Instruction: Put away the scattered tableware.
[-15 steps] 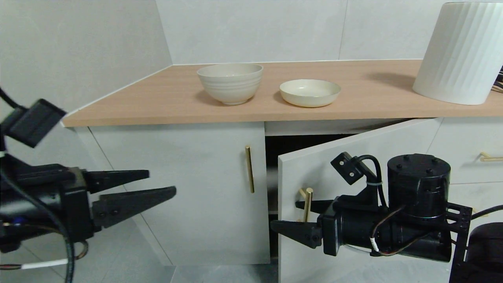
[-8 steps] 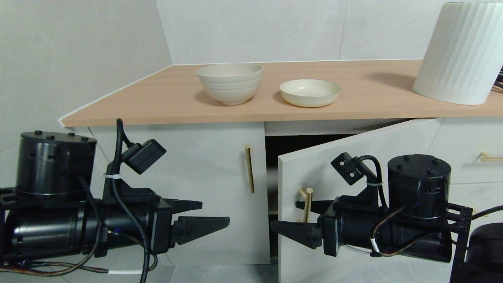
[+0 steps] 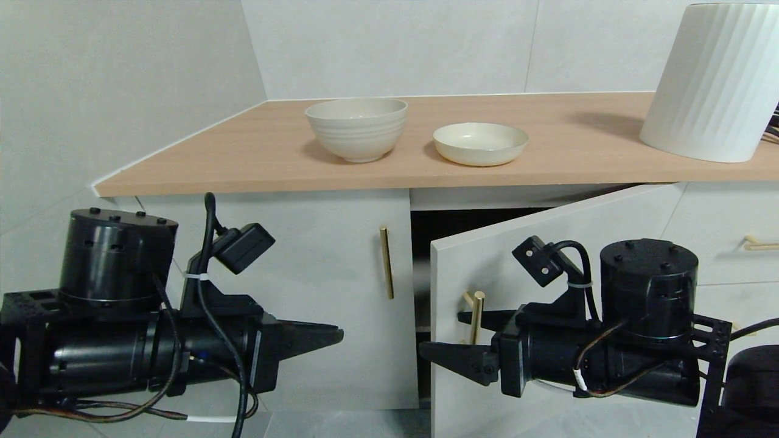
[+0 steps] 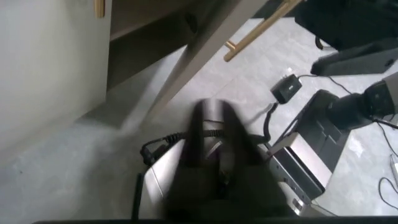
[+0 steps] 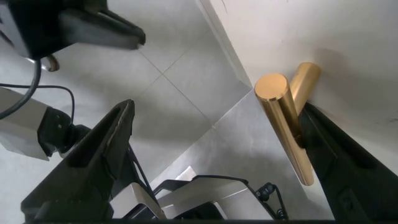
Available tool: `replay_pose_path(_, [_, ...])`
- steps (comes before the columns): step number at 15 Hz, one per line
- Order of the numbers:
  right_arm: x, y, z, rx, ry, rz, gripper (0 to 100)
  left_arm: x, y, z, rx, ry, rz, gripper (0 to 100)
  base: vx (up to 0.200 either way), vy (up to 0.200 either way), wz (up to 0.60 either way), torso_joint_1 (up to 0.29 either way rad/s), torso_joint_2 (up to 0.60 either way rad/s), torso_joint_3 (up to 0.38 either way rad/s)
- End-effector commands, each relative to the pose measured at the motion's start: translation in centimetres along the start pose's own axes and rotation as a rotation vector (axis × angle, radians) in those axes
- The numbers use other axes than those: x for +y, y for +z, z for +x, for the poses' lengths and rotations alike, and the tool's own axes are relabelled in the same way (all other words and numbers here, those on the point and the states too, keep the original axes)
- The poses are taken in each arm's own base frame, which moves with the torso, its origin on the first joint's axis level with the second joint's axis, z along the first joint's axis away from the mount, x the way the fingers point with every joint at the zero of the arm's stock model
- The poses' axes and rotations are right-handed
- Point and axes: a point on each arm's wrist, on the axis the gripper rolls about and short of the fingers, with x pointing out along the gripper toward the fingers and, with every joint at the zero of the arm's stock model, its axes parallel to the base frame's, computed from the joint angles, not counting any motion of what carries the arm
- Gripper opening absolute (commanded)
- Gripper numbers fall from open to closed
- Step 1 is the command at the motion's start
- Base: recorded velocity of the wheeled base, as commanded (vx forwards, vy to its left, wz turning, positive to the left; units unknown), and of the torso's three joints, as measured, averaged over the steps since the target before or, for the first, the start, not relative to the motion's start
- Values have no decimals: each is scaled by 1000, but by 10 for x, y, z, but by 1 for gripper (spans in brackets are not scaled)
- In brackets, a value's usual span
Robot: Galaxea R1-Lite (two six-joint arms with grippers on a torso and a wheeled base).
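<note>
A deep cream bowl (image 3: 356, 128) and a shallow cream dish (image 3: 479, 143) stand side by side on the wooden counter (image 3: 243, 164). Below them, the right cabinet door (image 3: 548, 243) stands partly open. My right gripper (image 3: 442, 332) is open, and the door's gold handle (image 3: 476, 316) sits between its two fingers without being clamped. The right wrist view shows that handle (image 5: 283, 118) inside the open gripper (image 5: 217, 109). My left gripper (image 3: 328, 336) is shut on nothing, low in front of the closed left door (image 3: 292, 292). It appears blurred (image 4: 214, 121) over the floor.
A tall white ribbed shade (image 3: 718, 79) stands at the counter's right end. The left door has a vertical gold handle (image 3: 386, 261). A dark cabinet opening (image 3: 468, 222) shows behind the open door. A drawer handle (image 3: 761, 243) sits at far right. Grey floor tiles lie below.
My left arm swung in from the far left toward the middle and dropped lower, and its fingers closed. The right arm, door, bowl and dish have not moved.
</note>
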Motion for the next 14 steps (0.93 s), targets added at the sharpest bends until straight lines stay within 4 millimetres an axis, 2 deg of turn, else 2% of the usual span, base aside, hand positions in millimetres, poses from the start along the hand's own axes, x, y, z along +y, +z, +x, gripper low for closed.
replay_pose_path(1, [0, 0, 0, 2, 0, 0, 100, 4, 0, 7, 11, 2, -7, 0, 0, 0, 0, 0, 0, 0])
replay_pose_path(4, [2, 2, -2, -8, 3, -2, 100, 12, 12, 25, -57, -11, 16, 0, 0, 0, 0, 0, 0, 0])
replay_pose_path(7, [3, 4, -4, -16, 6, -5, 100, 19, 26, 60, -162, -55, 83, 0, 0, 0, 0, 0, 0, 0])
replay_pose_path(9, [5, 4, -5, -18, 10, -7, 100, 24, 19, 87, -173, -42, 95, 0, 0, 0, 0, 0, 0, 0])
replay_pose_path(10, [5, 5, -5, -19, 12, -8, 100, 26, 15, 93, -173, -35, 96, 0, 0, 0, 0, 0, 0, 0])
replay_pose_path(11, [5, 2, -6, -12, 11, -7, 100, 25, 3, 111, -191, -13, 117, 0, 0, 0, 0, 0, 0, 0])
replay_pose_path(14, [7, 1, -6, -7, 16, -7, 100, 24, -8, 138, -262, -10, 149, 0, 0, 0, 0, 0, 0, 0])
